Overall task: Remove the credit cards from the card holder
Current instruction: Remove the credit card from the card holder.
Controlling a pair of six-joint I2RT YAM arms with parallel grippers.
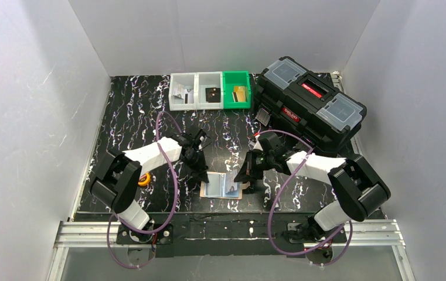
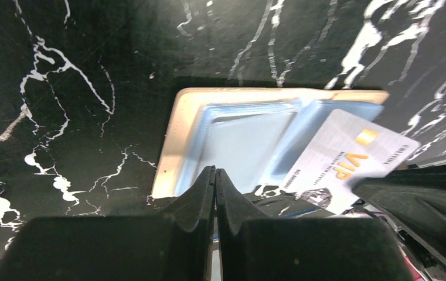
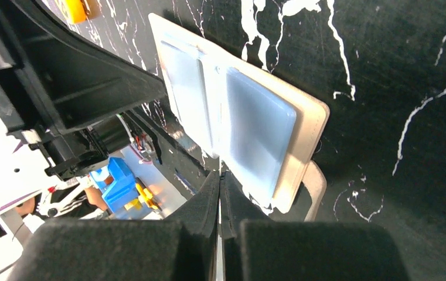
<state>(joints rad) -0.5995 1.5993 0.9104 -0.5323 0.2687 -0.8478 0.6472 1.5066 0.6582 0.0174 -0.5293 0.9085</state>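
Left claw (image 2: pixel 215 175): clenched on nothing, its two black tips pressed flat together. They point down at the card holder, over its left half. Whether they touch it cannot be told.
Right claw (image 3: pixel 220 178): clenched on the credit card, with a thin pale line showing between the closed tips. It sits just off the holder's right side and faces the left claw across it.
Credit card (image 2: pixel 349 158): silver-grey, with a gold chip and gold "VIP" lettering. It is tilted, one end over the holder's right pocket and the other running under the right claw.
Card holder (image 2: pixel 244 134): lies open and flat on the surface between the two claws, near the front edge. It has a cream border and pale blue pockets inside.
Snap tab (image 3: pixel 316 182): sticks out from the holder's edge on the right claw's side and rests on the surface.
Surface (image 1: pixel 132 117): black with white marble veins.
Orange object (image 1: pixel 145 180): small, beside the left arm, left of the holder and apart from it.
Bins (image 1: pixel 197 88): three small open bins in a row at the far edge, two white and one green, with small items inside. They are well apart from the holder.
Toolbox (image 1: pixel 302 99): large and black, lid shut, with a red strip on the handle. It stands at the far right, behind the right arm.
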